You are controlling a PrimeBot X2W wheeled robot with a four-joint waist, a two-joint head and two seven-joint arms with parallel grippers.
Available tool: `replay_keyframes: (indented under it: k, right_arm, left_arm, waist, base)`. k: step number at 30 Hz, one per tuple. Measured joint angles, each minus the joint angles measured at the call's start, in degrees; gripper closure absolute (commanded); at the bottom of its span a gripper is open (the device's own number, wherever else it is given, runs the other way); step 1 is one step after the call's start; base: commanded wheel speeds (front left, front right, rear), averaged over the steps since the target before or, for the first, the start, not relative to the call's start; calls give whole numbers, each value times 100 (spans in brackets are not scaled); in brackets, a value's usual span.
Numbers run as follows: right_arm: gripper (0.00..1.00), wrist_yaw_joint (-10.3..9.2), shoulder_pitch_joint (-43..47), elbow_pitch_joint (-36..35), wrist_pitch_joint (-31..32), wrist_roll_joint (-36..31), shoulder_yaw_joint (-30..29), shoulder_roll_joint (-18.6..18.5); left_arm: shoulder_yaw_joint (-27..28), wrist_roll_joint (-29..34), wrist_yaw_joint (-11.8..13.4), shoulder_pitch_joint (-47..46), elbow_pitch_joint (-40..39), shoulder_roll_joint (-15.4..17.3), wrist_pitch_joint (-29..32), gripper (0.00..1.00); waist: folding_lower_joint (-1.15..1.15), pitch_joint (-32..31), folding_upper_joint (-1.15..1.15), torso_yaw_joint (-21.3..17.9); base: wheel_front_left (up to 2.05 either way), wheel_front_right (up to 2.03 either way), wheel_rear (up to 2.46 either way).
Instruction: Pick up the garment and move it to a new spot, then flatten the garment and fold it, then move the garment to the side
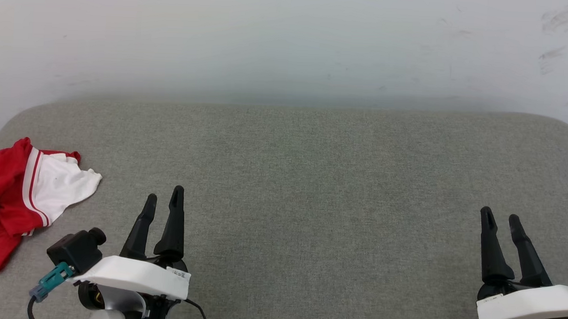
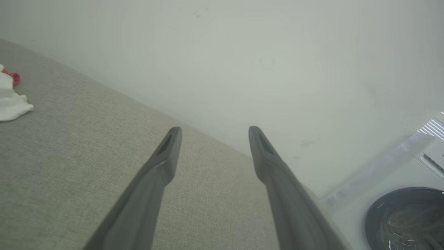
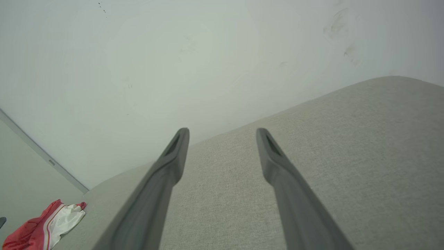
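The garment (image 1: 18,200), red with a white sleeve and striped trim, lies crumpled at the far left edge of the grey padded table (image 1: 312,180). A corner of its white sleeve shows in the left wrist view (image 2: 10,102), and the whole heap shows small at the lower left of the right wrist view (image 3: 45,227). My left gripper (image 1: 165,197) stands open at the lower left, a short way right of the garment, holding nothing. My right gripper (image 1: 501,216) stands open at the lower right, far from the garment, with nothing between its fingers.
A pale wall (image 1: 289,40) rises right behind the table's far edge. The table's back corners are rounded. A white appliance with a dark round door (image 2: 406,218) stands beyond the table's end in the left wrist view.
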Motion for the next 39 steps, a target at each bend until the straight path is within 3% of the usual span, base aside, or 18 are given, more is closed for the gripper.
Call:
replay_keyframes:
  k: [12, 39]
  right_arm:
    - [0, 0, 94, -289, 87, -916, -7, 1]
    - [0, 0, 296, -647, 301, -2137, -92, 1]
  left_arm:
    - [-55, 895, 55, 2, -5, 1, -191, 0]
    - [-160, 2287, 121, 27, 155, 3, -527, 0]
  waist:
    - [0, 7, 0, 6]
    - [0, 34, 0, 53]
  base:
    - [0, 0, 0]
    - [0, 0, 0]
